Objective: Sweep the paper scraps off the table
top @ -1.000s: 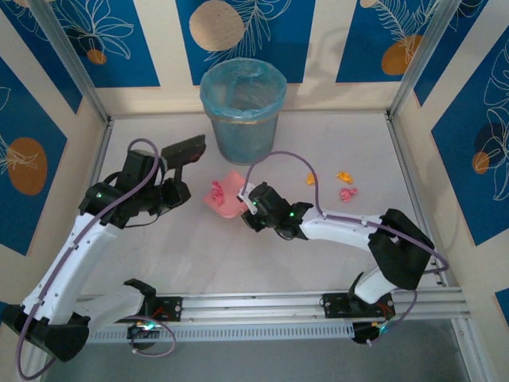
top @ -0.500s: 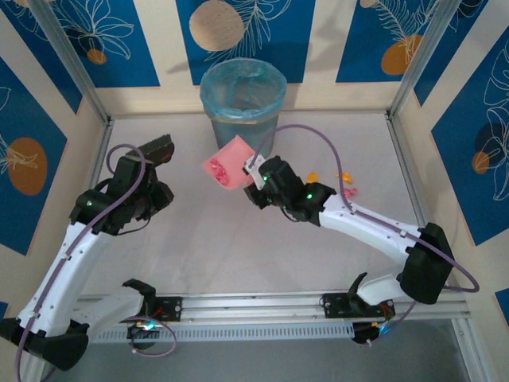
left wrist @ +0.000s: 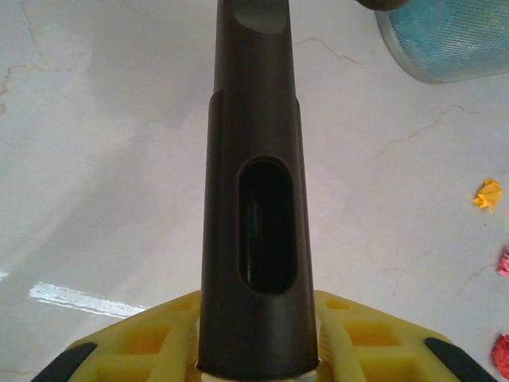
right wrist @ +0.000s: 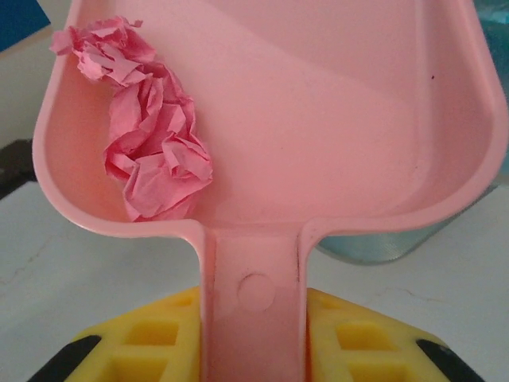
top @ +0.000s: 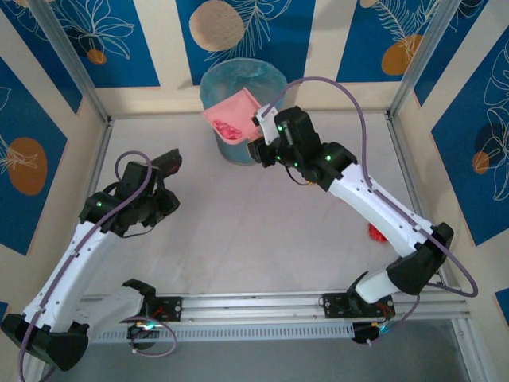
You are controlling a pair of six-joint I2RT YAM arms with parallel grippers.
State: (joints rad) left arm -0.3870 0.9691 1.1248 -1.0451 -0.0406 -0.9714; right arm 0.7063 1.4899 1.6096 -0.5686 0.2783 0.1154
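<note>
The right end effector (right wrist: 254, 342) pinches the handle of the pink dustpan (right wrist: 318, 119) and holds it over the blue bin (top: 227, 153) at the back of the table (top: 262, 247). Pink paper scraps (right wrist: 155, 151) sit crumpled in the pan, on its left side (as the wrist cam sees it). The left end effector (left wrist: 258, 350) is squeezed tight on the dark brush handle (left wrist: 254, 159), well left of the bin. More bits lie on the table: a yellow-orange scrap (left wrist: 488, 194), a pink scrap (left wrist: 504, 261) & a red scrap (top: 375, 233) right by the right arm.
</note>
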